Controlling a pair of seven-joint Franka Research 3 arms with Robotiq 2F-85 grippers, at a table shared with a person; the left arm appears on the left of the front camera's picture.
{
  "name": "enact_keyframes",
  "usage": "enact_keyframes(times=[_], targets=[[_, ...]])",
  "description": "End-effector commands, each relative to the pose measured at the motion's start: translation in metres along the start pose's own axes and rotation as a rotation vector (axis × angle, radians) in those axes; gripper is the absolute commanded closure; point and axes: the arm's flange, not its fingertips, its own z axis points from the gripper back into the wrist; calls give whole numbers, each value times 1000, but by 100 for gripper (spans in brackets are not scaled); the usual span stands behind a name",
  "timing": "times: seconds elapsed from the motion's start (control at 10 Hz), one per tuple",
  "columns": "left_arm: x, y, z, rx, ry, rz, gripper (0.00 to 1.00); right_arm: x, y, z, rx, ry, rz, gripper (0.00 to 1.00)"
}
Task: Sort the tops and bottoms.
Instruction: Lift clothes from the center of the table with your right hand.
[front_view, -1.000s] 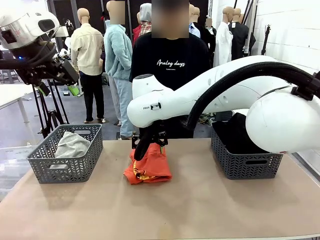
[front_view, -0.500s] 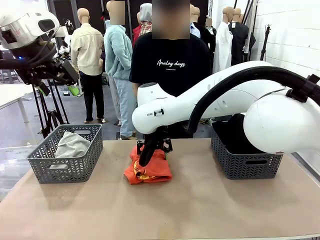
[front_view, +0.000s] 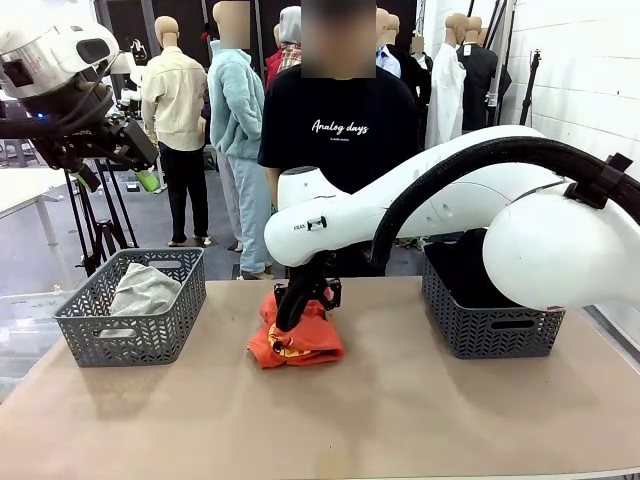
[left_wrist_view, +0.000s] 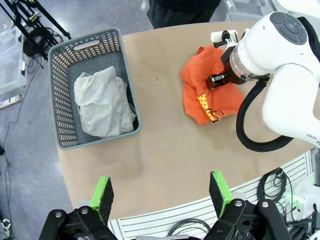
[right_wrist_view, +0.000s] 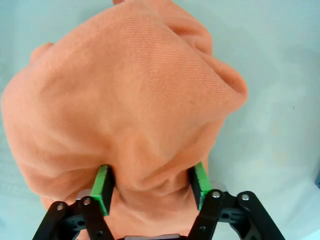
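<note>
The orange-red top (front_view: 305, 345) lies bunched mid-table, its yellow print (left_wrist_view: 202, 100) showing. My right gripper (front_view: 292, 312) is pressed down into it. In the right wrist view a raised fold of the top (right_wrist_view: 125, 100) sits between the green pads (right_wrist_view: 103, 182), which touch it on both sides with the jaws still wide: right gripper (right_wrist_view: 150, 182). The light grey top (front_view: 143, 288) lies in the left basket (front_view: 130, 338). Black bottoms (front_view: 470, 265) fill the right basket (front_view: 490, 335). My left gripper (left_wrist_view: 160, 192) hangs open high above the table's near edge, holding nothing.
A person in a black lettered T-shirt (front_view: 340, 125) stands at the far edge behind the orange-red top. My left arm (front_view: 60, 70) is raised at the upper left. Bare tabletop (front_view: 400, 420) stretches across the front and between the baskets.
My right gripper has sunk a little into the orange-red top and its jaws have drawn in around a fold. The left arm has stayed still.
</note>
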Motion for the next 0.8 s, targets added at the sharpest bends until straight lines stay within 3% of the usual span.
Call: enact_keyframes(times=[0.0, 0.2, 0.7], targets=[[0, 2, 1, -12, -1, -14, 0, 3, -2, -6, 10, 28, 2, 67], [0, 2, 1, -12, -1, -14, 0, 3, -2, -6, 8, 38, -4, 100], [0, 2, 1, -12, -1, -14, 0, 2, -4, -3, 20, 26, 3, 100]])
